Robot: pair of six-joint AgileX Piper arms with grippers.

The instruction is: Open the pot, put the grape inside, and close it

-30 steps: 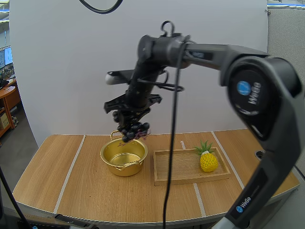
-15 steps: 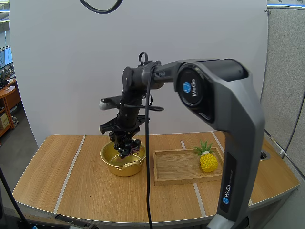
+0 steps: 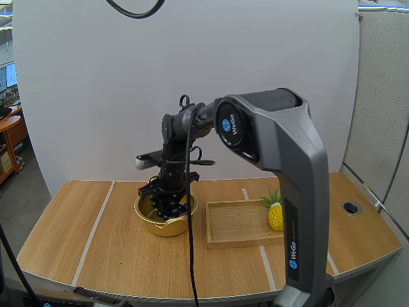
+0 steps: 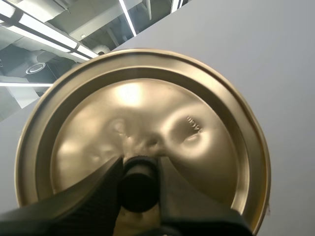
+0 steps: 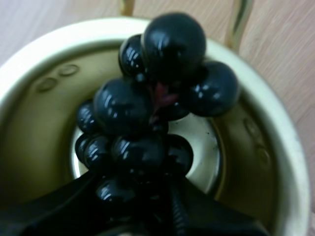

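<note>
The table (image 3: pixel 115 243) carries everything, and its widest bare stretch lies toward seven and eight o'clock from the pot, where nothing would be struck. The right arm (image 3: pixel 281 160) is reached forward and bent down over the pot, evidently so that the fruit can be lowered straight in rather than swung across a rim. The wooden tray (image 3: pixel 238 242) is set just beside the pot, at the pot's three o'clock, with a narrow strip of wood between them; sideways room on that side is judged slight. The pot (image 5: pixel 275 147) stands open and upright, its two handle loops seen at about twelve and six o'clock of the rim. Its lid (image 4: pixel 147 113) is held away from the pot and tilted up, its top face toward the left wrist camera, presumably to keep the mouth free until closing. The bunch of grapes (image 5: pixel 147 108) is hung inside the ring of the rim, over the pot's pale floor, with wall clearance on every side; whether the lowest berries touch the floor cannot be told. A pineapple (image 3: pixel 276 214) sits at the tray's three o'clock end, partly hidden by the arm. The right gripper (image 5: pixel 142 196) is closed on the bunch, and the left gripper (image 4: pixel 139 167) is clamped on the lid's black knob (image 4: pixel 139 189).
</note>
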